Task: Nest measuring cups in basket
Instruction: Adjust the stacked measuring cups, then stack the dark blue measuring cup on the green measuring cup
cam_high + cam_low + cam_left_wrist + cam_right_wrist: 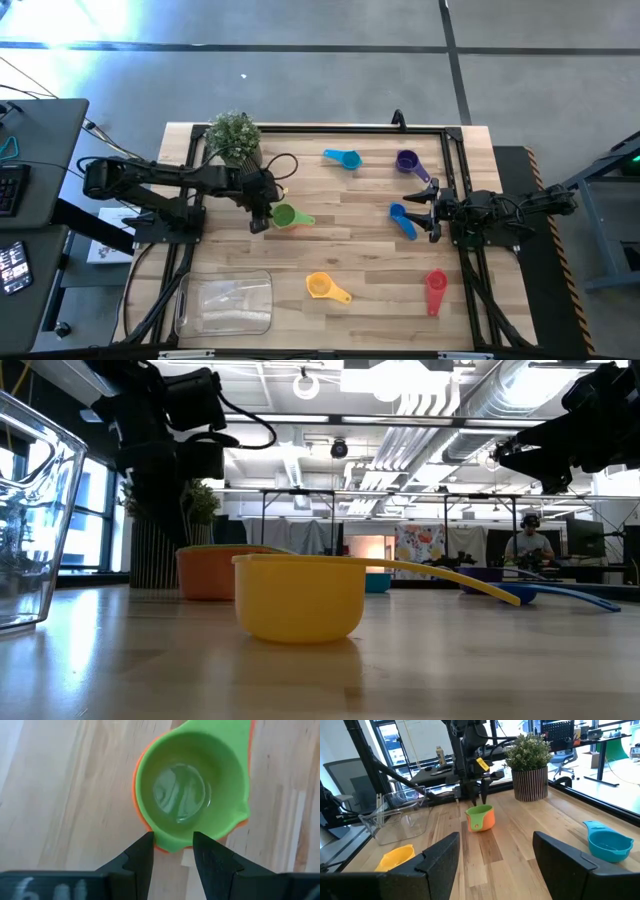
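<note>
1. Clear rectangular plastic basket [223, 304] sits at the near left corner of the wooden table [360, 320], long axis running left-right.
2. Yellow plastic measuring cup [320, 286] is near centre, upright, handle pointing right and slightly toward the near edge. Red plastic measuring cup [436, 284] is near right, handle pointing toward the near edge.
3. Mid table: green plastic measuring cup [192, 785] is nested inside the orange plastic measuring cup [150, 832], with only an orange rim showing around it. Handles point right in the high view.
4. Left gripper [172, 852] hangs just above the green/orange stack's rim. Its fingers [142, 857] are partly spread and straddle the rim edge, holding nothing; contact can't be judged.
5. Dark blue plastic measuring cup [399, 213] is mid right, handle angled right and toward the near edge. Right gripper [419, 210] hovers high above it, jaws wide apart and empty.
6. Farther back: light blue plastic measuring cup [348, 159], handle pointing left; purple plastic measuring cup [406, 161], handle angled right and nearward.
7. Small potted green plant [234, 136] stands at the far left.
</note>
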